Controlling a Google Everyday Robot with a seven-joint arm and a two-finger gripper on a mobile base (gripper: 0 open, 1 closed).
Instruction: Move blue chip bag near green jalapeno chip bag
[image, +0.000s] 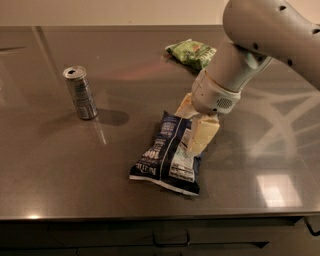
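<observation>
Likely a kitchen or break room: dark polished stone counter (60, 170) above drawer fronts (165, 241) at 6 o'clock; cream two-finger gripper (194, 122) just right of centre, toward 3 o'clock.

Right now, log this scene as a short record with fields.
surface: dark countertop
blue chip bag: lying flat, front centre
green jalapeno chip bag: far side, apart from the blue one
can: upright, at left
gripper: at the blue chip bag's far end, fingers apart
task state: bags not yet near each other

High near view downward, fingers (202, 135) centre-right
</observation>
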